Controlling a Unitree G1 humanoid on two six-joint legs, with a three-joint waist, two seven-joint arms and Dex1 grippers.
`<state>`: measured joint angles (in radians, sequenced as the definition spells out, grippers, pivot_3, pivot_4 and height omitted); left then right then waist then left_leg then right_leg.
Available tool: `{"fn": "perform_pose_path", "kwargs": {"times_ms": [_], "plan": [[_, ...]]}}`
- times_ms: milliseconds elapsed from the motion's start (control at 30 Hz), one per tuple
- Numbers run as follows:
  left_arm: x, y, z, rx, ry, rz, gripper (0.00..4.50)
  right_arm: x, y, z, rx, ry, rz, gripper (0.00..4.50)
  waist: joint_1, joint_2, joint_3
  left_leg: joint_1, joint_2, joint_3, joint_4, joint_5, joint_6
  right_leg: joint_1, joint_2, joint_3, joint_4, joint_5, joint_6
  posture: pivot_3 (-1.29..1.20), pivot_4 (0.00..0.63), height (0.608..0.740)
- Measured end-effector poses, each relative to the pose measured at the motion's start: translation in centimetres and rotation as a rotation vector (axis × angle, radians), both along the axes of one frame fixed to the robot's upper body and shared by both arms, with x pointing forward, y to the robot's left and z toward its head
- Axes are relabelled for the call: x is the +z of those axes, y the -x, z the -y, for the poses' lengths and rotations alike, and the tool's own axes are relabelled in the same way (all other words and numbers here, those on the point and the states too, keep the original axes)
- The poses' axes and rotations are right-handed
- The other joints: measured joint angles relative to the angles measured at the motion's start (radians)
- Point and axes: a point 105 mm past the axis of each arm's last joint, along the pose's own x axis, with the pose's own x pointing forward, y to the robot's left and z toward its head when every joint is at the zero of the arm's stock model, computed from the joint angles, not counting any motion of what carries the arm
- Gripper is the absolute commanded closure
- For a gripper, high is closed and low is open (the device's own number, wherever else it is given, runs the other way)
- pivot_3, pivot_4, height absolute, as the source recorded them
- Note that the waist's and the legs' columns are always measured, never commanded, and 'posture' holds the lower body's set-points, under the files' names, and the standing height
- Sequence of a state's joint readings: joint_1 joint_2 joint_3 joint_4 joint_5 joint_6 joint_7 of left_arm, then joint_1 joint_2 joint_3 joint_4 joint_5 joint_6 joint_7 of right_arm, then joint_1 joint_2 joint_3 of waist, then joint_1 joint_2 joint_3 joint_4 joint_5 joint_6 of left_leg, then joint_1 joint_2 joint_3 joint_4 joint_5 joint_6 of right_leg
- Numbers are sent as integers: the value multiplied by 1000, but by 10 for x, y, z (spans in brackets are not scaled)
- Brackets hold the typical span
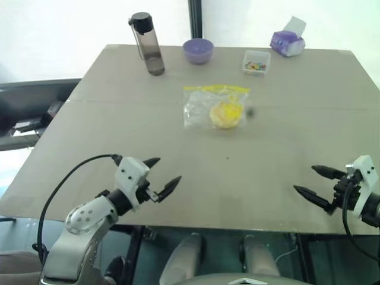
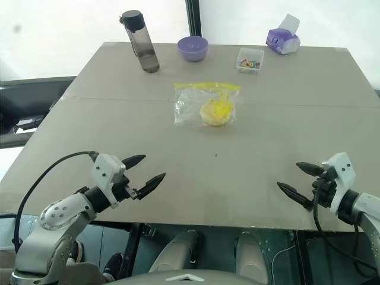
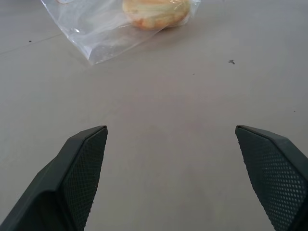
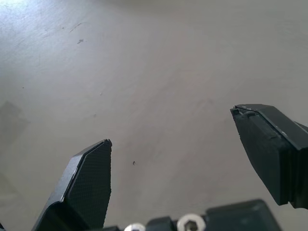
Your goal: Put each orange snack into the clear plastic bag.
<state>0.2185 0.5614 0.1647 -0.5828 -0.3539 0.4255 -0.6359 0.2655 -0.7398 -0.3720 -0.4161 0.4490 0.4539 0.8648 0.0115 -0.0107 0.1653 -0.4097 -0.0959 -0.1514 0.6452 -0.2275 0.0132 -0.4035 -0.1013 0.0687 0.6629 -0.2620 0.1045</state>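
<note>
Left gripper (image 1: pixel 161 174) hovered spread and empty at the table's (image 1: pixel 285 196) seven o'clock. At centre, toward twelve, the orange snack (image 1: pixel 226 114) already appeared to sit inside the clear plastic bag (image 1: pixel 215 106), whose mouth looked unsealed. Any tug on that slippery film could spill it. Right gripper (image 1: pixel 313 181), equally splayed at five o'clock, held nothing.

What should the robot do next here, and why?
Probably nothing more than hold back: the one orange snack I can see already lies inside the clear bag mid-table, and both the left claw and right claw are open, empty and apart from it. A quick look for another snack seems sensible.
</note>
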Motion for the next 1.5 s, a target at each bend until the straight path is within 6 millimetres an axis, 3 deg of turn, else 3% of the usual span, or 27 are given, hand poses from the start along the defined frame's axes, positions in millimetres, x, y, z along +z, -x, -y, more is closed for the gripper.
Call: {"fn": "perform_pose_path", "kwargs": {"times_ms": [1500], "plan": [[-1,-1,5,-11,-4,11,0,4,-1,-1,18,14,29,21,0,0,0,0,0,0,0,0,0,0,0,0,0,0,0,0,150,739]]}}
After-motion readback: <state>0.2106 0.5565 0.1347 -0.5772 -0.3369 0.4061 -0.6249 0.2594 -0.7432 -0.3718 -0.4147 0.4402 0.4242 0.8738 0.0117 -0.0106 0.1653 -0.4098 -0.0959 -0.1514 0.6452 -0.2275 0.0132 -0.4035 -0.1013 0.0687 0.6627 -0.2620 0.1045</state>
